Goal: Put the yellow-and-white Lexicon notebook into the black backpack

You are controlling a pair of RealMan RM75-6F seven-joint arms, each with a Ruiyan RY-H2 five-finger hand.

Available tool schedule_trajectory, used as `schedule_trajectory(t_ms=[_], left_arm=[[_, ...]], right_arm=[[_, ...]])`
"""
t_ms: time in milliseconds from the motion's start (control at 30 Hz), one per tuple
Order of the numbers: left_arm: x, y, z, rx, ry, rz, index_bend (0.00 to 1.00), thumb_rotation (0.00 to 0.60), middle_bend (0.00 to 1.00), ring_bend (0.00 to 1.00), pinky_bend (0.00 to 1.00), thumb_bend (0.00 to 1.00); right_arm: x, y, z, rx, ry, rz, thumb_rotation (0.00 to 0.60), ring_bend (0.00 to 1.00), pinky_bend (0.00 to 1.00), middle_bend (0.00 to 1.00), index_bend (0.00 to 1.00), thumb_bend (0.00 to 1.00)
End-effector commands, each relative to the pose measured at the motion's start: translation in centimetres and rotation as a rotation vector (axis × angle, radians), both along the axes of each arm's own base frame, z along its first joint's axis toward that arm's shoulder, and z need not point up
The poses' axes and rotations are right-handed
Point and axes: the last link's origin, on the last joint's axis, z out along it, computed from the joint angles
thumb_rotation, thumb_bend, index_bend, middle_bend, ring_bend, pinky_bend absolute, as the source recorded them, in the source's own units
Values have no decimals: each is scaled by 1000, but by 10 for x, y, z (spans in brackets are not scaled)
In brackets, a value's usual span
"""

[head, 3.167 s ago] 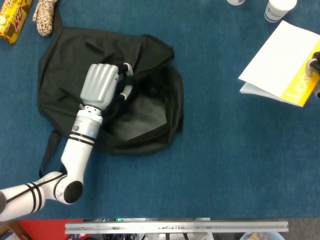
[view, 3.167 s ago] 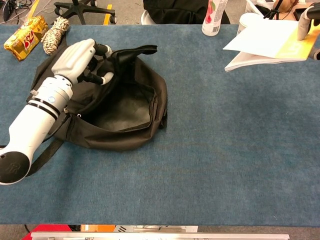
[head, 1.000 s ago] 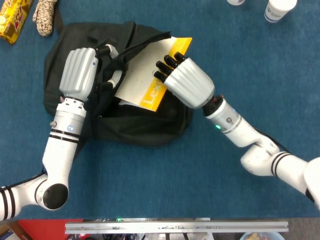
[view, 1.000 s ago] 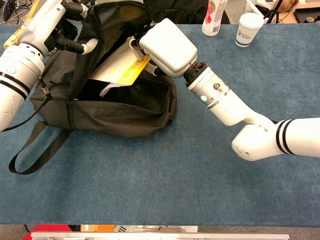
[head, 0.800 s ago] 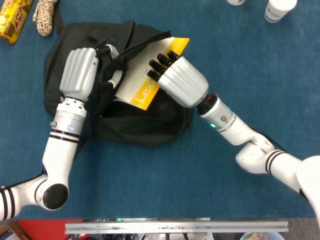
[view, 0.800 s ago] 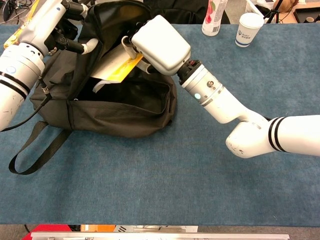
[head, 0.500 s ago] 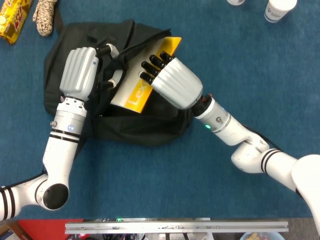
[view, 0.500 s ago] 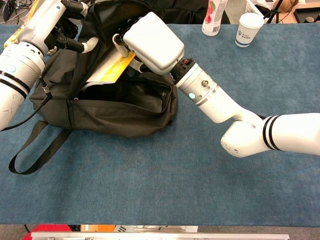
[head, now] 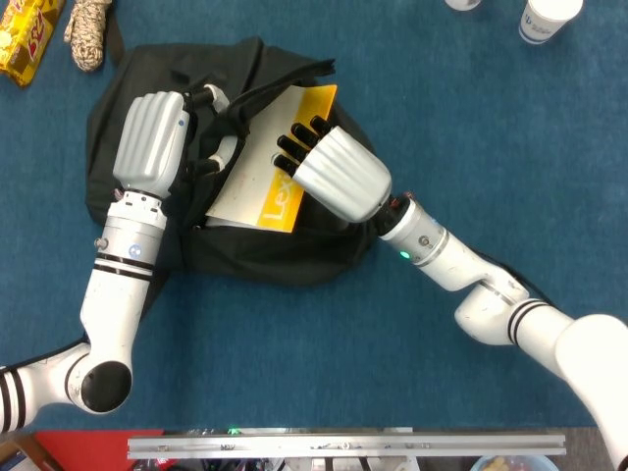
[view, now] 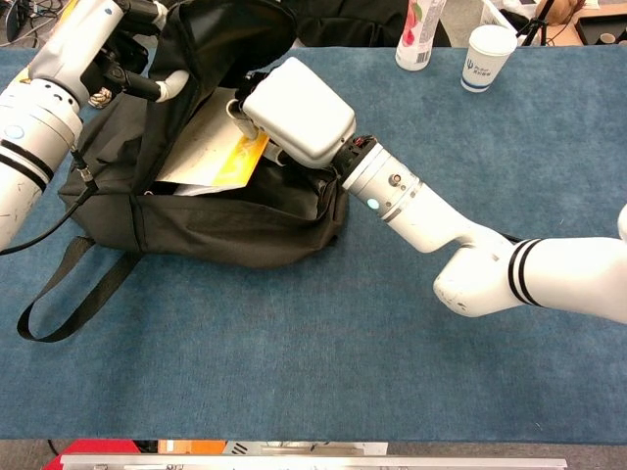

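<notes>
The notebook (head: 257,177) is partway into the backpack (head: 137,88) — its white cover and yellow band lie across the open mouth, the lower end already below the rim, the upper yellow corner still poking out toward the desk's far edge. By my reading the carrying is done and the insertion about half done; what is left is to push the book fully down and let go of it.

In the head view its long axis runs on a diagonal, from the low end nearer the desk's left and near edges up to the yellow corner further right and toward the far edge. In the chest view it lies tilted, cover up, sloping down into the bag.

The right hand (head: 339,175) grasps the notebook by its yellow side, dark fingers (head: 294,144) lying over the cover. The left hand (head: 149,137) grips the bag's upper flap and strap, lifting it so the mouth gapes — the chest view shows that flap raised well above the desk (view: 294,372).

The backpack sits toward the desk's far left corner, a loose strap trailing toward the near edge.
</notes>
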Motion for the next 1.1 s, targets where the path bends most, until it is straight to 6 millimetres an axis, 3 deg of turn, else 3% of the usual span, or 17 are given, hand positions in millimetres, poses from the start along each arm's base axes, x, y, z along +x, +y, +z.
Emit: schedule_trajectory(t_ms=[33,433,500,700,800,1100], left_arm=[[0,-1,0,-2,0,-1,818,600,989,946,1000,400],[-1,-2,2,-3,3,1,818,600,989,946,1000,400],[-2,-2,2,-5,4,1,818,600,989,946,1000,400],[-1,-2,1,-7,6,0,818,600,989,946,1000,400],[-1,-2,1,-6,6,-1,818,600,989,946,1000,400],[-2,-2,2,-5,11,0,817,600,989,946,1000,400]], right_arm=[[0,0,-4,12,0,-18,600,524,658,612,795,484],[1,-4,-15,52,8,-91,600,518,658,600,793,465],[-1,-5,-18,62,17,-117,600,487,633,551,721,428],[-4,-5,-24,78,29,-168,600,315,478,367,329,204],[-3,-4,-23,78,23,-164,600,277,464,344,290,155],[-11,-5,-15,71,45,-145,600,266,449,333,305,155]])
